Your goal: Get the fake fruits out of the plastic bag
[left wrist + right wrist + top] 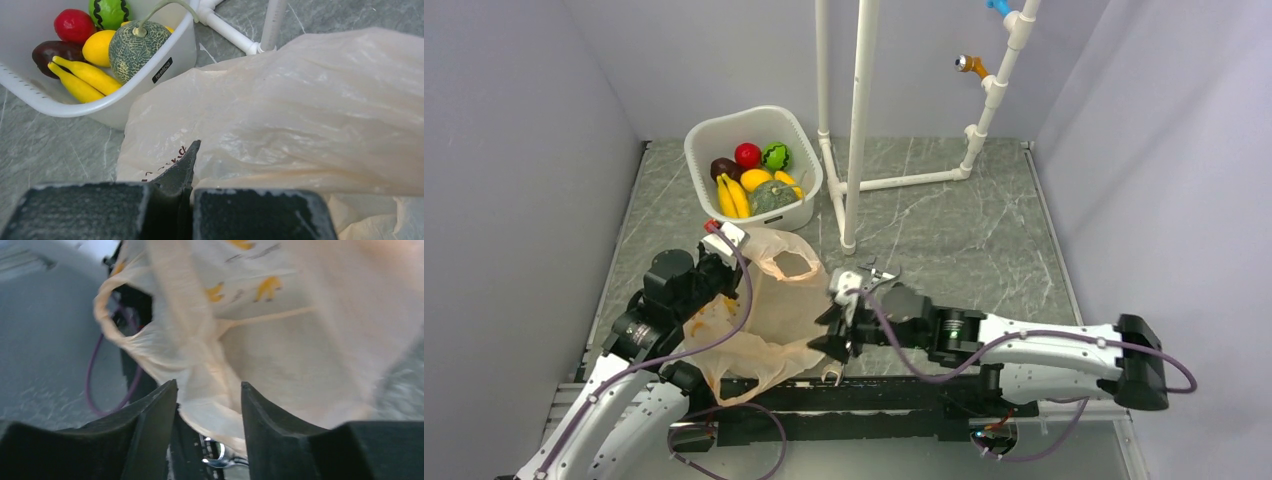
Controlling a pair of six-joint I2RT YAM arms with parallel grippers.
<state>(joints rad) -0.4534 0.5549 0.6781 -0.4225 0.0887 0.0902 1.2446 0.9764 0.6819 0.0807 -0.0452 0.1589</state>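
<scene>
— Fake fruits (759, 182), top view?
— All sit in the white tub (699, 135), upper left of centre. The plastic bag (774, 310) slumps at lower centre, slung between left gripper (727, 262) and right gripper (836, 325).
— Left wrist view?
— Jaws closed together at the bottom edge, seemingly pinching film. Tub just beyond, upper left. Risk: a hard pull swings the bag into the tub.
— Right wrist view?
— Fingers (155, 410) parted, a fold of film between them, not clamped. Risk: film slips free on closing, or the handle loop, left of frame, snags a finger.
</scene>
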